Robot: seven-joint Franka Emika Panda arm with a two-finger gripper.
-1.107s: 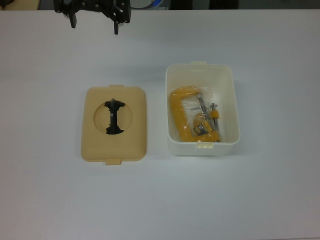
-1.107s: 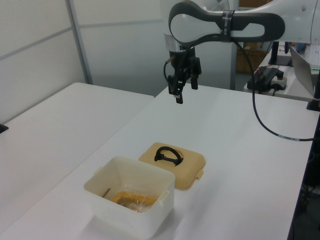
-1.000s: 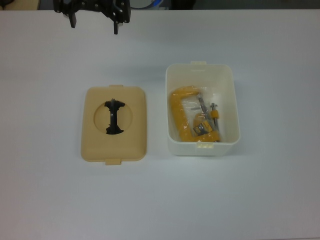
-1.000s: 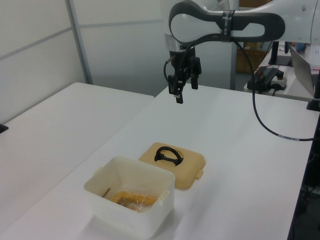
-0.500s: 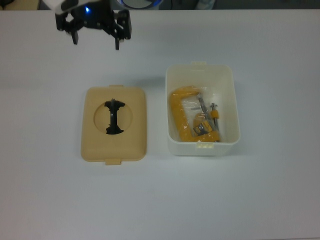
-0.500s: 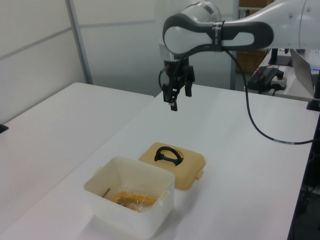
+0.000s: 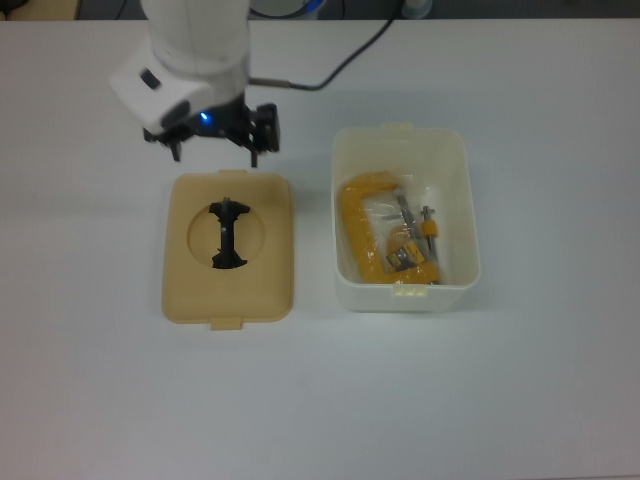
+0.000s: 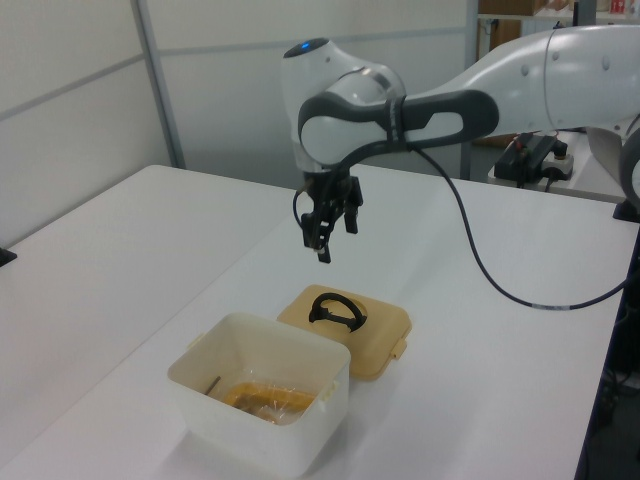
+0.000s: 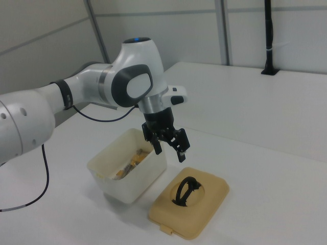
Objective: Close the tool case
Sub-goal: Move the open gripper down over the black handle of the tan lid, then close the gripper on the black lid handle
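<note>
**Above the lid, nothing gripped yet**

I have the gripper (image 7: 215, 148) hanging in the air over the far edge of the lid (image 7: 228, 248), fingers spread wide and empty. In the right view it (image 9: 168, 145) sits clearly above the lid (image 9: 190, 201), well short of touching it. The lid lies flat on the table (image 7: 90, 400), handle (image 7: 228, 234) up in its round recess, just beside the tub (image 7: 403, 220) on the top view's left, with a narrow strip of table between them. The tub is open; a yellow clamp (image 7: 365, 235) and some small hardware lie in the bottom.

My reading is that the reach for the handle is under way and the close itself has not begun.

What worries me from here:

- The handle is thin and stands up from the recess. If I come down off-centre, one finger could land on the lid's face and push it flat instead of straddling the handle.
- The lid is light and loose on a smooth table. A glancing touch could slide it or knock it against the tub.
- A grip on a narrow handle may let the lid swing or tilt once lifted, so it could meet the tub's rim corner-first and sit crooked.
- The tub is also loose; pressing the lid down off-square could shove it rather than seat the tabs.
- The clamp, at least, lies below the rim, so it should not keep the lid from seating.
</note>
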